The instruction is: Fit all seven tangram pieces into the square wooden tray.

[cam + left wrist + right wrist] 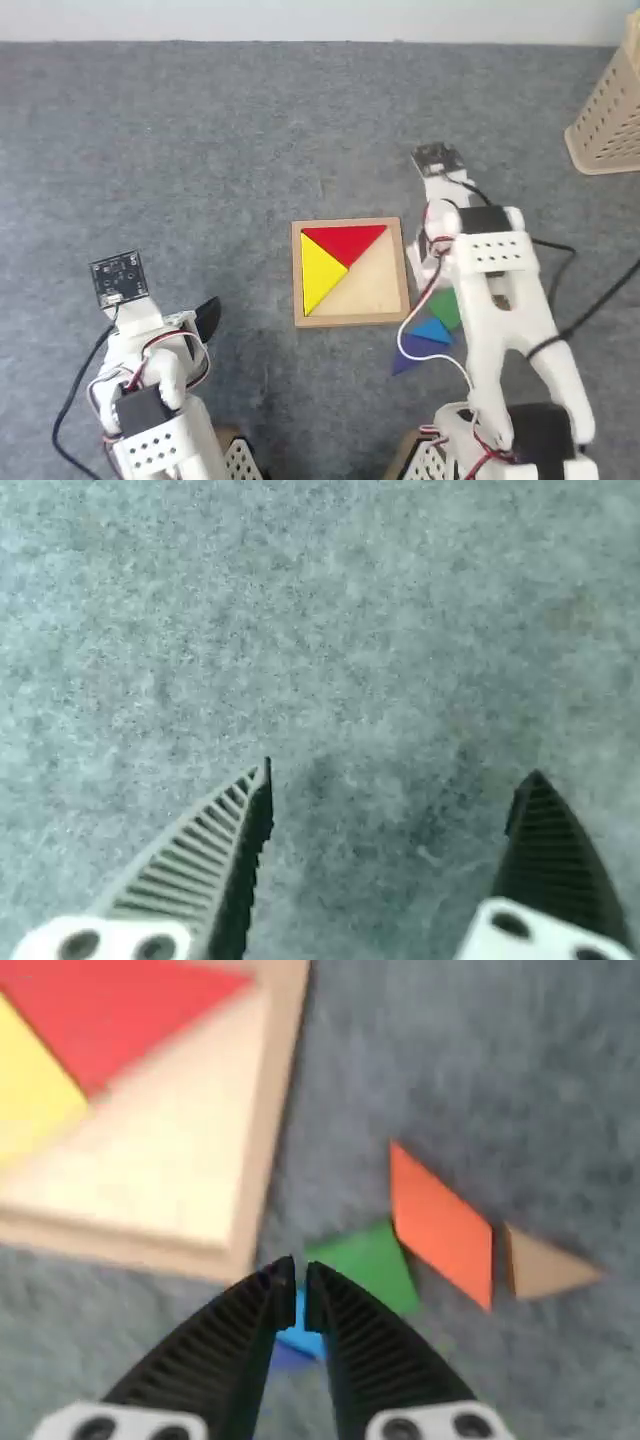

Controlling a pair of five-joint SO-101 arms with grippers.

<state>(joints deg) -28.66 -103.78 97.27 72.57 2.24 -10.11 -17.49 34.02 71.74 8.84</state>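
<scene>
Tray point(350, 319) holds red triangle point(345, 243) and yellow triangle point(318, 276). Right gripper point(298, 1272) fingers pressed together over blue piece point(431, 331), beside green piece point(365, 1260). Left gripper point(400, 772) fingers spread above carpet point(300, 600)

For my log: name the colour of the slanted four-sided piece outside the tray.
That piece is orange; the right wrist view shows it best.

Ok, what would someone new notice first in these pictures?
The wooden tray mid-table stands out, with a red triangle and a yellow triangle filling its upper left half in the high view. Next come the loose pieces beside it: an orange parallelogram, a green piece and a tan triangle, with the right gripper, its fingers almost together, close by them.
</scene>
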